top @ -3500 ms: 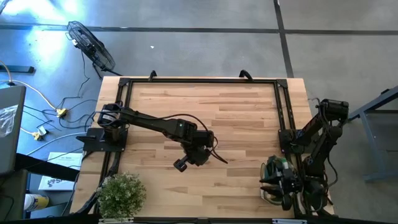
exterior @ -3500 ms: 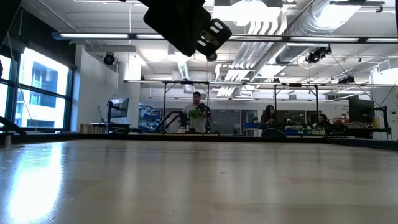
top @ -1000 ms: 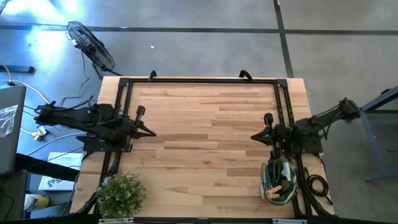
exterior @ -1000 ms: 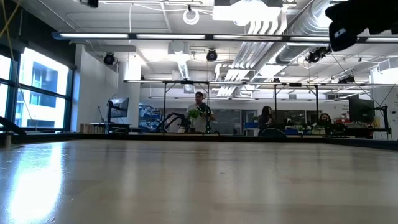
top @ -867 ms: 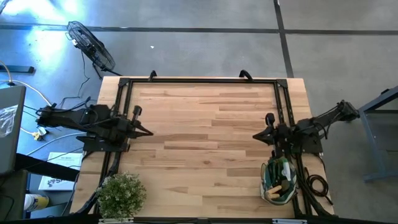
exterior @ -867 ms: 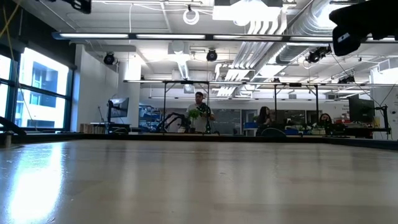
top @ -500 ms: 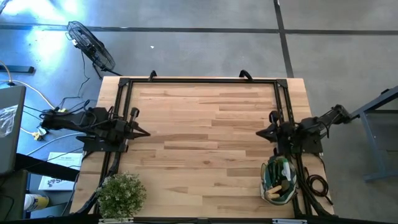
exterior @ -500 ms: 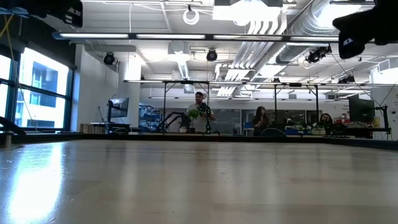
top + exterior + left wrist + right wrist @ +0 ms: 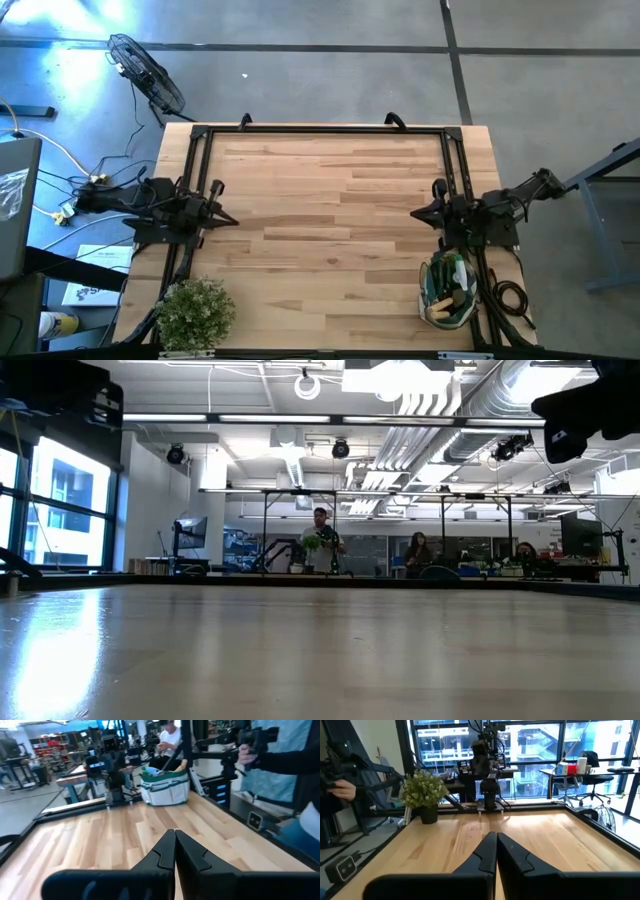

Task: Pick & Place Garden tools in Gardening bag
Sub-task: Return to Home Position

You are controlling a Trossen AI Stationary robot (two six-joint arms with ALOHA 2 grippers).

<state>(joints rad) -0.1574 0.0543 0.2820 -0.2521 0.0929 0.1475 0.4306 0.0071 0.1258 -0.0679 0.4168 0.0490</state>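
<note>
Nearest you, just off the table's (image 9: 330,235) front edge, a person's hand (image 9: 245,753) holds a dark camera rig. On the table's front right corner sits the bag (image 9: 425,296), just beside the right arm's base. The tools (image 9: 449,283) are packed into its mouth, and in the left wrist view a wooden handle pokes out of the top. The plant (image 9: 195,312) stands in the front left corner, well apart from the bag. Farther in, at about mid-depth, your two arms are folded low at the table's sides. The left gripper (image 9: 227,219) lies by the left rail, pointing inward across the boards. Its fingers (image 9: 162,854) are pressed together tip to tip and grasp nothing. The right gripper (image 9: 419,213) faces it from the right rail, just behind the bag, its fingers (image 9: 509,854) likewise clenched on nothing. Beyond the far left corner a fan (image 9: 147,68) lies on the floor. In the low view, people (image 9: 320,538) are in the room well behind the table.
</note>
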